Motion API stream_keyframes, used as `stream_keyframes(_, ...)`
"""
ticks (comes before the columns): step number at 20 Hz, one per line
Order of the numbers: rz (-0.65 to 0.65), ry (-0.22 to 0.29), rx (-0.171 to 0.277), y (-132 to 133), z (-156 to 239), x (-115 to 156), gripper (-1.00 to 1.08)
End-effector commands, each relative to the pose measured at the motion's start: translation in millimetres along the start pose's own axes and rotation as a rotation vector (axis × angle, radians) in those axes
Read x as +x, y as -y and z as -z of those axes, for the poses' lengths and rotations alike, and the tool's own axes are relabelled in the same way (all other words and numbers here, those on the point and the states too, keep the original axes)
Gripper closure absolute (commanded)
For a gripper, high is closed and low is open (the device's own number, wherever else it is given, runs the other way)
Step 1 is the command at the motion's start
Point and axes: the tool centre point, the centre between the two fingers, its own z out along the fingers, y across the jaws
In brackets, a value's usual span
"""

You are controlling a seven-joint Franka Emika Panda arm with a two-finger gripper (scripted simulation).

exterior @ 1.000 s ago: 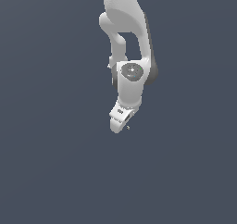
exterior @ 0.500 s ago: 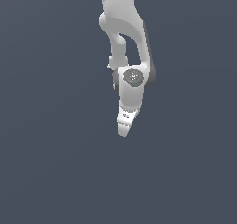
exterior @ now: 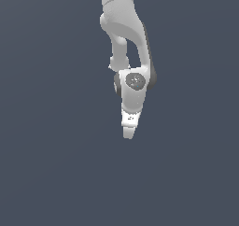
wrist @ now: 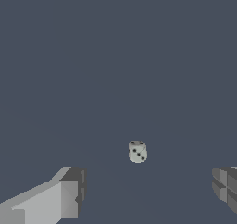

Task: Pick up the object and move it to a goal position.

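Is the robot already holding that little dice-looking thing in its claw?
No: in the wrist view the small pale die lies alone on the grey floor, apart from both fingers of the open gripper.

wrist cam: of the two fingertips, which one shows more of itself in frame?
The pale finger beside the die with black pips shows most of its tip; the other finger is cut by the frame edge. Gripper open.

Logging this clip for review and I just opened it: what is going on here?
A white Franka arm points its gripper down over a plain dark grey surface. In the wrist view a small pale grey die with black pips lies on that surface, apart from both grey fingertips, which stand wide open on either side of it. Nothing is grasped yet, so the pick has not happened. In the exterior view the die cannot be made out.
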Motion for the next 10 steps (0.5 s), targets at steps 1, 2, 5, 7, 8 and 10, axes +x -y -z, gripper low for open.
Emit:
stream_keyframes(1, 0.020, -0.001, 0.000, 0.7, -1.6, 0.6, -0.92)
stream_keyframes(2, 0.024, -0.001, 0.001, 0.8, -1.9, 0.7, -0.92)
stream_keyframes(5, 0.022, -0.001, 0.001, 0.9, -1.9, 0.7, -0.92)
stream_keyframes(7, 0.022, -0.001, 0.001, 0.9, -3.2, 0.6, -0.92)
stream_keyframes(8, 0.022, -0.001, 0.001, 0.9, -4.9, 0.4, -0.92)
stream_keyframes(10, 0.023, -0.001, 0.001, 1.1, -10.2, 0.5, -0.92)
